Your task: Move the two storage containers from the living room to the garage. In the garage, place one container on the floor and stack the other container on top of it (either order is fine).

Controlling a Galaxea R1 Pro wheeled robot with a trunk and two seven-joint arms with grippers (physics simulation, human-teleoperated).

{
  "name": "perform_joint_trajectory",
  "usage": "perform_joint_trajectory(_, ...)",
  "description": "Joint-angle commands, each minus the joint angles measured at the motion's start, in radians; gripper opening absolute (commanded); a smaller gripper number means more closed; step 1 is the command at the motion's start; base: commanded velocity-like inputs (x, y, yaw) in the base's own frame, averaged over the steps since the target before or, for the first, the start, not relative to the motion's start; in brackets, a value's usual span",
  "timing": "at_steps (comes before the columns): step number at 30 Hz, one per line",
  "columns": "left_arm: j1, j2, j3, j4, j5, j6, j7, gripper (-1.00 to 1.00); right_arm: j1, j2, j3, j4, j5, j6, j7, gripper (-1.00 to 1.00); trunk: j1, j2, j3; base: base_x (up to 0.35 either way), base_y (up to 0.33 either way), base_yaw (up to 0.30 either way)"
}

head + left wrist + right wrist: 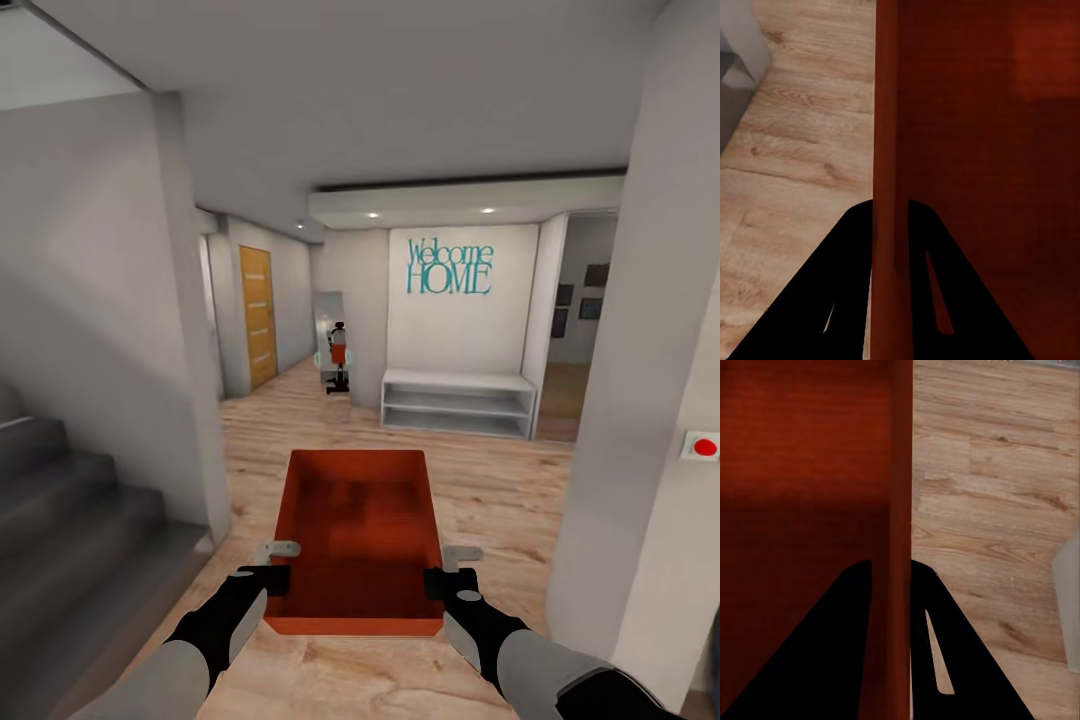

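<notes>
Carrying one storage container at 6 o'clock in the head view, over the wood plank floor — orange-red, open-topped, smooth walls, inside bare. Left gripper pinches its left wall, right gripper its right wall; in both wrist views a finger sits on each side of the rim. Container underside hidden. Small red-and-black figure at 12 o'clock — too small to identify. Stairs at 9, cut off.

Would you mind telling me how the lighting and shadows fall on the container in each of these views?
Head view: the storage container has a lit patch on its floor, darker near the grippers. Left wrist view: a brighter patch sits on the container's floor. Right wrist view: shadow darkens the interior's lower half.
</notes>
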State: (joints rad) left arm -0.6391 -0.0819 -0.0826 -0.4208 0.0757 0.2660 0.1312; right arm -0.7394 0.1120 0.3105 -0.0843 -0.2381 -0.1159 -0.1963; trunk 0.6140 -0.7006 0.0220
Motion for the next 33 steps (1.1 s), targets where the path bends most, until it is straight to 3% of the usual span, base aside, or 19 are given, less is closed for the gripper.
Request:
perform_joint_trajectory(1,-0.001,0.025,0.072,-0.003,0.004,0.006,0.013,-1.00,0.000,0.000,-0.005,-0.001,-0.007,-0.002,0.002,-1.00,0.001,0.000,0.000,0.323,0.000,0.000)
perform_joint_trajectory(33,-0.001,0.025,0.071,-0.004,0.004,0.006,0.013,-1.00,0.000,-0.002,-0.005,0.000,-0.007,-0.001,0.003,-1.00,0.001,0.000,0.000,0.323,0.000,0.000)
